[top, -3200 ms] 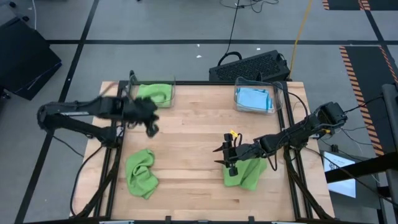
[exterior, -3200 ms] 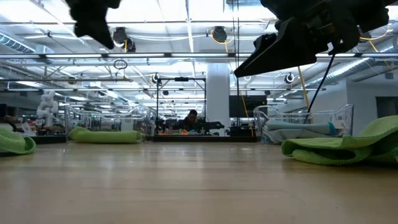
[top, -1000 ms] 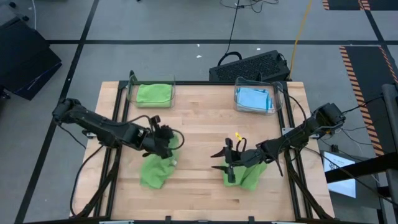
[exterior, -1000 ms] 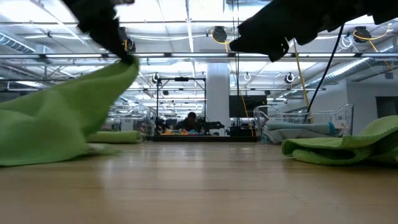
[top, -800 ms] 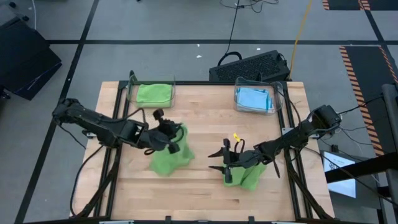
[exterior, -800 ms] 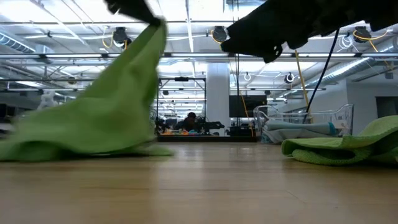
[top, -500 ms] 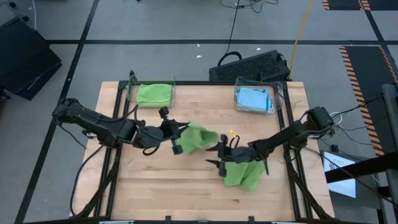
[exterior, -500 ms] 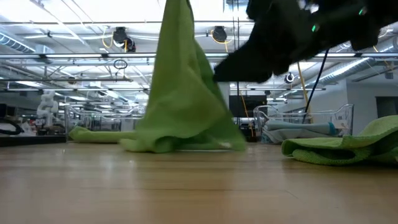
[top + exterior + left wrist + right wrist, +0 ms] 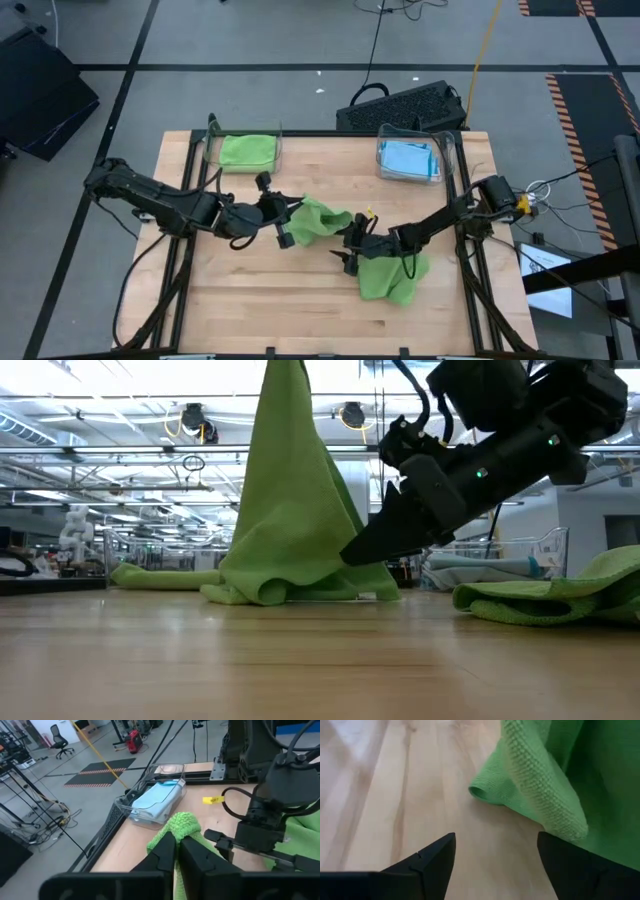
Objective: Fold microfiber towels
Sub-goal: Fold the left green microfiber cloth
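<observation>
A lime green microfiber towel [image 9: 322,221] hangs at the table's middle from my left gripper [image 9: 286,227], which is shut on it. In the low view it forms a tall cone [image 9: 295,500] with its bunched lower folds [image 9: 262,592] resting on the wood. My right gripper [image 9: 495,862] stands open just above the table, close to the towel's lower fold [image 9: 540,795], with nothing between its fingers. A second lime towel [image 9: 393,279] lies crumpled under the right arm. My left gripper pinches a bunched top part of the green towel [image 9: 184,824] between its two fingers [image 9: 162,855]; a tuft sticks out past the tips. The fingers come nearly level from the table's left. The towel hangs below them, its lower end on the table.
A clear bin with a folded green towel [image 9: 246,150] stands at the far left, and a clear bin with light blue towels [image 9: 410,160] at the far right. Bare wood lies along the near edge and at the near left.
My left gripper has carried the green towel up and toward the table's right, from the near left to the middle; the towel was drawn up into a hanging cone, its lower end trailing on the wood. My right gripper has sunk and gone left toward the towel's lower edge.
</observation>
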